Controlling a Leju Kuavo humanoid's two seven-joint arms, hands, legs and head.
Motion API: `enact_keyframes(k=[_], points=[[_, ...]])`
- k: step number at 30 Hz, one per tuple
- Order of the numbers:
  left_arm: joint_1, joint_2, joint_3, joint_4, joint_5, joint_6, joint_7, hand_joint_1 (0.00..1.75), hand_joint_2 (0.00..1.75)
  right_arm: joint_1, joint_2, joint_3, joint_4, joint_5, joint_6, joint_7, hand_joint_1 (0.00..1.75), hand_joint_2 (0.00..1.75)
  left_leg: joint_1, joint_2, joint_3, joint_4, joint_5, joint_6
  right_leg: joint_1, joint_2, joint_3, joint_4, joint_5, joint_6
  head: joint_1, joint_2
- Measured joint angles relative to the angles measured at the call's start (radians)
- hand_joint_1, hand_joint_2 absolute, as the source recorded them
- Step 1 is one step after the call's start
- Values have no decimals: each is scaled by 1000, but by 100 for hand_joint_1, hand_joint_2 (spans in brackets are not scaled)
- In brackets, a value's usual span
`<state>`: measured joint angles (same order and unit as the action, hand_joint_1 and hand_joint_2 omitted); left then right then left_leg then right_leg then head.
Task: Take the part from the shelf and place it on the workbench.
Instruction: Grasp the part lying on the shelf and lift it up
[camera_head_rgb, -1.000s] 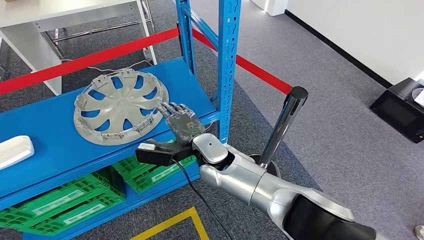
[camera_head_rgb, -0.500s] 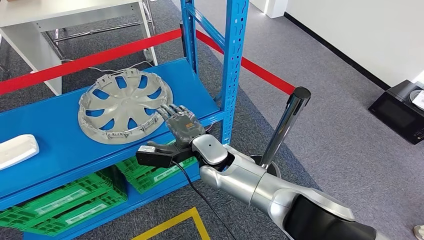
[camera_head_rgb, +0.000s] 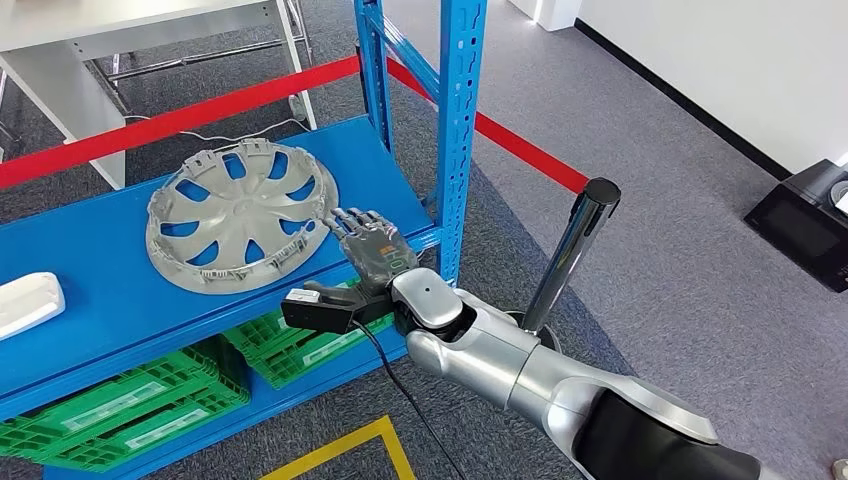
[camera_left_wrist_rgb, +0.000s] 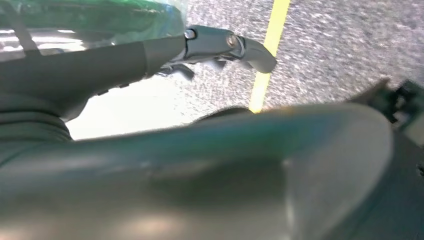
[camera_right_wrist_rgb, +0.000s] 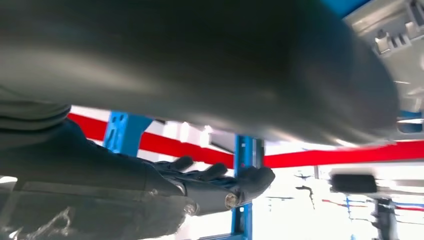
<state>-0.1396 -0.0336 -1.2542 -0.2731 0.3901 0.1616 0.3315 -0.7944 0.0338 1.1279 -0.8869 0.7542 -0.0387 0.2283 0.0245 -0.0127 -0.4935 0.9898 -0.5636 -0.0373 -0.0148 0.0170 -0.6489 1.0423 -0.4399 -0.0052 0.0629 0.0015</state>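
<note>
A grey hubcap (camera_head_rgb: 238, 214) lies flat on the blue shelf board (camera_head_rgb: 110, 300), toward its right end. My right hand (camera_head_rgb: 368, 250) reaches over the shelf's front edge, fingers stretched out and apart. Its fingertips (camera_head_rgb: 335, 217) are just off the hubcap's near right rim, and nothing is held. In the right wrist view the same spread fingers (camera_right_wrist_rgb: 215, 180) show below the hubcap's pale ribbed edge (camera_right_wrist_rgb: 395, 55). My left hand (camera_left_wrist_rgb: 200, 47) hangs over the carpet by a yellow floor line (camera_left_wrist_rgb: 267, 55), thumb stretched out, holding nothing.
A blue shelf upright (camera_head_rgb: 455, 130) stands just right of my hand. A white part (camera_head_rgb: 25, 305) lies at the shelf's left end, and green crates (camera_head_rgb: 150, 400) sit below. A red barrier tape (camera_head_rgb: 200, 112) runs to a chrome post (camera_head_rgb: 565, 265). A white table (camera_head_rgb: 120, 30) stands behind.
The view swayed slightly right and back. My right hand stays at the hubcap's near right rim with fingers extended; the hubcap has not been lifted.
</note>
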Motion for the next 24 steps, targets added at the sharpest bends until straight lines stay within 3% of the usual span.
enact_keyframes(k=[2,3,5,6,7,8,10,12,15,17,18,21,22,23,24], points=[[-1,0,0,0,0,-1,0,0,0,-2,0,-1,-2,0,0,0,0,0,1,2,-12,34,-24,-8,-2,-4,7,-2,-5,-14,-3,0],[-2,0,0,0,0,-1,0,0,0,-4,0,-1,-3,0,0,1,0,0,1,4,-35,81,-48,-10,-2,-7,11,-4,-8,-20,-6,0],[-2,0,0,0,0,-1,0,0,0,-3,0,0,-3,0,-1,1,0,0,0,4,-112,220,-97,-11,1,-13,16,-4,-13,-27,-10,0],[-1,0,0,0,0,-1,0,0,0,-2,0,1,-3,0,-1,1,0,0,0,4,-148,274,-106,-10,3,-14,18,-4,-15,-30,-11,0],[0,0,0,0,0,-1,0,0,0,0,0,2,-3,0,-1,0,0,0,0,4,-169,296,-95,-9,5,-14,21,-4,-17,-30,-11,0],[1,0,0,0,0,-1,0,0,0,1,0,2,-3,0,-1,0,0,0,0,4,-171,277,-64,-5,7,-15,24,-4,-19,-30,-11,0],[1,0,0,0,0,-1,0,0,0,1,0,2,-3,0,-1,0,0,0,-3,7,-133,159,22,5,8,-15,34,-4,-25,-27,-11,0],[-1,0,0,0,0,-1,0,0,0,-1,0,2,-3,0,-1,1,0,0,-10,12,-94,60,63,15,11,-15,39,-3,-29,-18,-11,0],[-1,0,0,0,0,-1,0,0,0,-1,-1,2,-3,0,0,1,0,0,-14,10,-85,31,61,30,12,-20,39,-7,-28,1,-11,0],[-1,0,0,0,0,-1,0,0,0,-3,-1,1,-3,0,-1,1,0,0,-10,9,-82,22,68,42,12,-22,31,11,-45,12,-9,0],[-1,0,0,0,0,-1,0,0,0,-4,-1,1,-3,0,-1,1,0,0,-8,9,-81,19,71,46,11,-21,15,47,-68,17,-6,0],[-1,-1,0,0,0,-1,0,0,0,1,-4,2,-3,0,0,1,0,0,-9,7,-81,18,70,51,10,-21,-74,230,-147,24,0,0],[-1,0,0,0,0,-1,0,0,0,4,-5,3,-3,0,0,1,0,0,-10,6,-80,19,69,51,10,-21,-90,260,-147,25,0,0],[0,0,0,0,0,-1,0,0,0,5,-7,3,-3,0,0,1,0,0,-10,3,-79,19,68,51,10,-20,-88,249,-127,24,1,0],[-1,0,0,0,0,-1,0,0,0,5,-8,3,-3,0,0,1,0,0,-10,0,-78,20,66,50,10,-19,-68,200,-92,22,2,0]])
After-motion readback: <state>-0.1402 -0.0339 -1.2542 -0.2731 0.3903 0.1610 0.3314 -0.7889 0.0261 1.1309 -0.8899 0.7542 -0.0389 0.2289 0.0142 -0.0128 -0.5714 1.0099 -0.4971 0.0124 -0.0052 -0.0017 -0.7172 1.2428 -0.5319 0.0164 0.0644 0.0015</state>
